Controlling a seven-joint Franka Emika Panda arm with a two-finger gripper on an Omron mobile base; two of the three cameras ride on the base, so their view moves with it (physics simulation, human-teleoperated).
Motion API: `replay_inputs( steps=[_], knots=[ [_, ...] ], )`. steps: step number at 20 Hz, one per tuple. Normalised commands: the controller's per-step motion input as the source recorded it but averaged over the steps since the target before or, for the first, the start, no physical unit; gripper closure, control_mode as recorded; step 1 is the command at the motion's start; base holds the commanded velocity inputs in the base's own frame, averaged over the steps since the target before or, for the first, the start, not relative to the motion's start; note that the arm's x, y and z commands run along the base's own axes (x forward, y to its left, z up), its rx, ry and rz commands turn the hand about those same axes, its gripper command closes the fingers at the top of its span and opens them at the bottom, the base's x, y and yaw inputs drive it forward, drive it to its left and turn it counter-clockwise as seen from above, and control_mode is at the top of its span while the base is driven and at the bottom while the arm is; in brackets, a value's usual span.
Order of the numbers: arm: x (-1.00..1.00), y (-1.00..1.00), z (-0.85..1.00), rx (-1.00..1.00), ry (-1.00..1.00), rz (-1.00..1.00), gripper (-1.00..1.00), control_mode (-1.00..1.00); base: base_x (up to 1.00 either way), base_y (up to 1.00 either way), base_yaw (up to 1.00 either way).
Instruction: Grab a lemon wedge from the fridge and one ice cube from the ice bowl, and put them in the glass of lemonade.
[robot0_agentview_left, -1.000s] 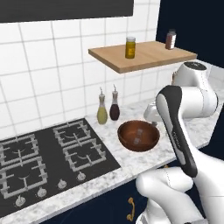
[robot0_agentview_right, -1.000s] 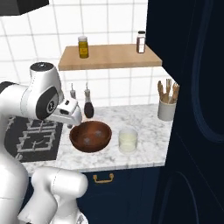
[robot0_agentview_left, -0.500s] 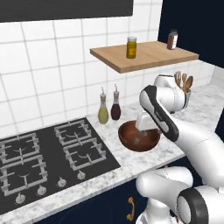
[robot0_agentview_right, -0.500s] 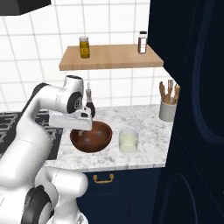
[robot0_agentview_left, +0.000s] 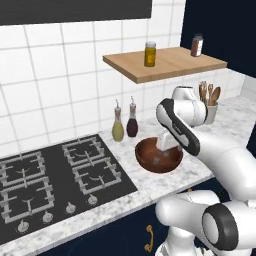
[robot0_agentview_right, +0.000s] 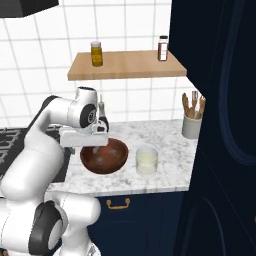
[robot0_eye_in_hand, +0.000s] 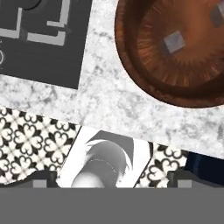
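The ice bowl (robot0_agentview_left: 159, 156) sits on the marble bench (robot0_agentview_left: 150, 185) just right of the stove (robot0_agentview_left: 55, 175) in the left base view, with two slim bottles (robot0_agentview_left: 125, 125) standing behind it against the tiled wall. The arm bends over the bowl, and its end effector (robot0_agentview_left: 167, 145) hangs low above the bowl's far right rim. A pale ice cube (robot0_agentview_left: 157, 161) lies on the bowl's floor. A jar of wooden utensils (robot0_agentview_left: 209, 102) stands farther right, and a wooden shelf (robot0_agentview_left: 165, 62) above carries two small jars.

In the right base view the bowl (robot0_agentview_right: 104, 156) lies between the stove edge and the glass of lemonade (robot0_agentview_right: 146, 160), which stands just beside it to the right, apart from it and holding pale liquid. The end effector (robot0_agentview_right: 97, 146) points down over the bowl's back half; whether its fingers are spread or closed I cannot tell, since the hand hides them. The dark blue cabinet front (robot0_agentview_right: 220, 125) rises at the right.

In the hand view the bowl (robot0_eye_in_hand: 144, 83) fills the upper right, with one grey ice cube (robot0_eye_in_hand: 174, 42) resting near its middle and part of a second (robot0_eye_in_hand: 217, 15) at the edge. Marble bench (robot0_eye_in_hand: 96, 96) surrounds it, with the stove corner (robot0_eye_in_hand: 39, 43) at upper left and patterned floor tiles (robot0_eye_in_hand: 30, 144) below.
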Motion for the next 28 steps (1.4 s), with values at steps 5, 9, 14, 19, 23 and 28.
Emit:
replay_inputs(
  steps=[5,9,14,19,23,28],
  knots=[
    [-0.27,-0.15,-0.47,0.03,-0.20,-0.19,-1.00,-1.00,0.00,0.00,0.00],
    [0.09,0.23,-0.01,-0.10,-0.06,-0.01,-1.00,-1.00,0.00,0.00,0.00],
    [0.64,-0.09,0.06,-0.07,0.16,0.16,-1.00,-1.00,0.00,0.00,0.00],
    [0.98,-0.22,0.02,0.00,0.14,0.12,-1.00,-1.00,0.00,0.00,0.00],
    [0.81,-0.04,0.01,0.00,0.01,0.02,-1.00,-1.00,0.00,0.00,0.00],
    [0.44,0.02,-0.43,0.00,0.01,-0.08,-1.00,-1.00,0.00,0.00,0.00]
  ],
)
